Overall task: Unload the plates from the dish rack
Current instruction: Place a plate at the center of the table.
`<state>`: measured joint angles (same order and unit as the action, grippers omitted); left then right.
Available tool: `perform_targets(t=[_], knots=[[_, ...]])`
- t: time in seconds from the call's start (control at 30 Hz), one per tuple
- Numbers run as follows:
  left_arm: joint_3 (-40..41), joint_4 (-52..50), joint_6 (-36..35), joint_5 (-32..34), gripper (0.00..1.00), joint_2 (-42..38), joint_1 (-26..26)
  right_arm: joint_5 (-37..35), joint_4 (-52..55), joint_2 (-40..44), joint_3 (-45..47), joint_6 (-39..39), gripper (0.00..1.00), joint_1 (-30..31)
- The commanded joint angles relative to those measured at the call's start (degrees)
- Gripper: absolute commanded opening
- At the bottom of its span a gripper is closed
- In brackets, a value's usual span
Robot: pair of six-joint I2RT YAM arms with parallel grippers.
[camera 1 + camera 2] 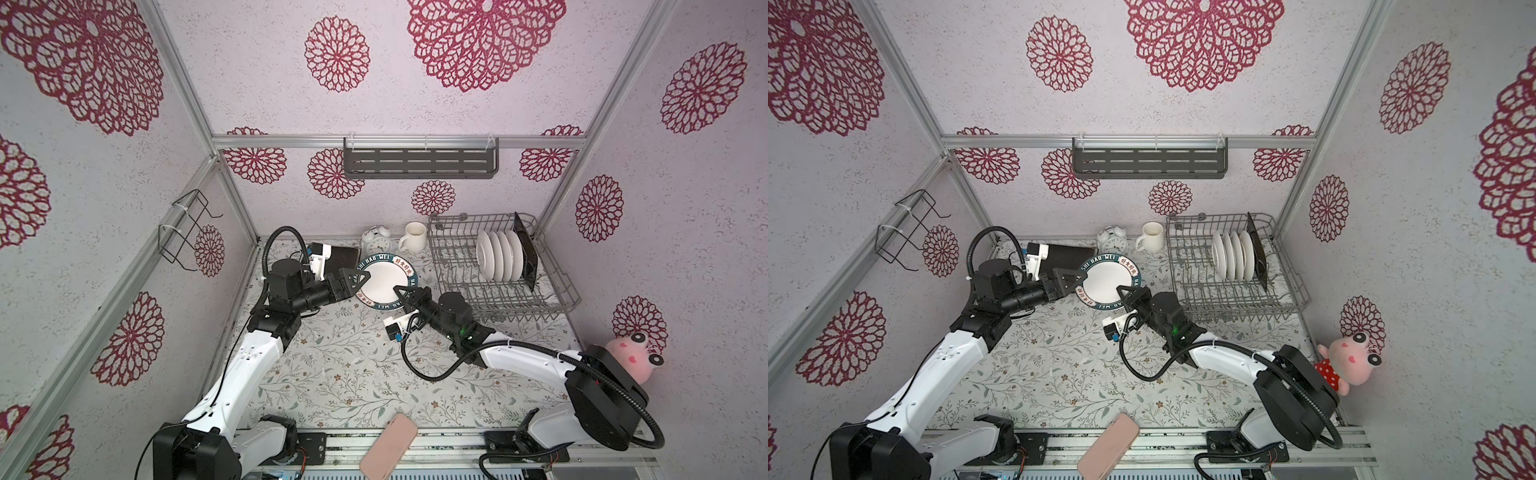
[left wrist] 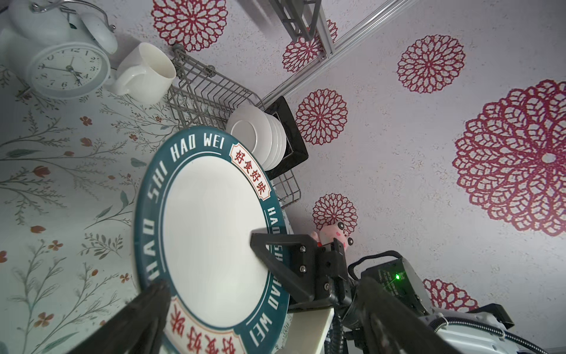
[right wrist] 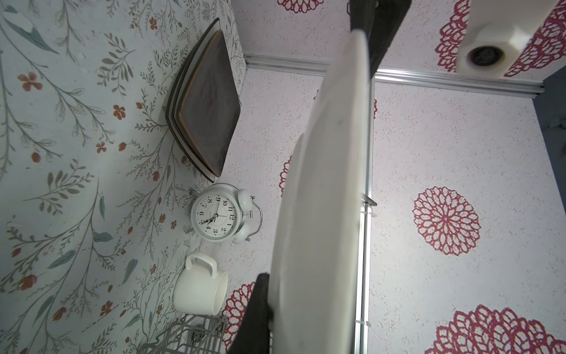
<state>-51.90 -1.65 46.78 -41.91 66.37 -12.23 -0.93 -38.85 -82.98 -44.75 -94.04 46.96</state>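
Observation:
A round white plate [image 1: 384, 280] [image 1: 1106, 280] [image 2: 211, 230] with a dark lettered rim hangs above the table between both arms. My right gripper [image 1: 400, 289] [image 1: 1121, 289] [image 3: 275, 306] is shut on its near rim. At the opposite rim my left gripper [image 1: 361, 280] [image 1: 1079, 280] [image 2: 263, 291] is open, fingers wide on either side of the plate. The grey dish rack [image 1: 561, 291] [image 1: 1296, 286] at the back right holds several upright white plates [image 1: 496, 255] [image 2: 260, 135] and a black-backed square plate [image 1: 525, 249] [image 2: 288, 131]. A stack of square plates [image 1: 343, 259] [image 3: 205, 107] lies behind the left wrist.
A white alarm clock [image 1: 375, 241] and a white mug [image 1: 413, 237] stand at the back between the stack and the rack. A pink flat object [image 1: 388, 444] lies at the front edge. A pink plush toy [image 1: 627, 357] sits at the right wall.

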Motion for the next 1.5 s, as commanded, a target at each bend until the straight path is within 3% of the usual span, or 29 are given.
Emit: perform_targets(t=[0.0, 0.27, 0.67, 1.07, 1.23, 1.47], knots=[[0.82, -0.29, 0.12, 0.49, 0.96, 1.45, -0.44, -0.47, -11.01, 1.55, -2.7, -1.06, 0.0, 0.98], [-3.08, -7.94, -5.08, 3.38, 0.98, 0.35, -0.34, -3.0, -9.52, 2.8, -2.25, -2.19, 0.0, 0.87], [-4.72, -10.89, -6.17, 4.1, 1.0, -0.22, -0.34, -4.65, -9.99, 4.48, -2.34, -3.02, 0.0, 0.76], [-3.85, -3.06, -1.98, 1.65, 0.96, 3.75, -0.6, -2.23, -9.83, 3.01, -3.16, -3.73, 0.0, 4.03], [-3.67, -1.86, -1.3, 0.05, 0.83, 5.71, -0.78, -2.28, -10.47, 2.56, -3.45, -3.41, 0.0, 4.37], [-1.13, 4.09, 1.98, -0.63, 0.46, 7.76, -1.13, -2.73, -9.23, 2.65, -3.15, -3.37, 0.0, 4.37]])
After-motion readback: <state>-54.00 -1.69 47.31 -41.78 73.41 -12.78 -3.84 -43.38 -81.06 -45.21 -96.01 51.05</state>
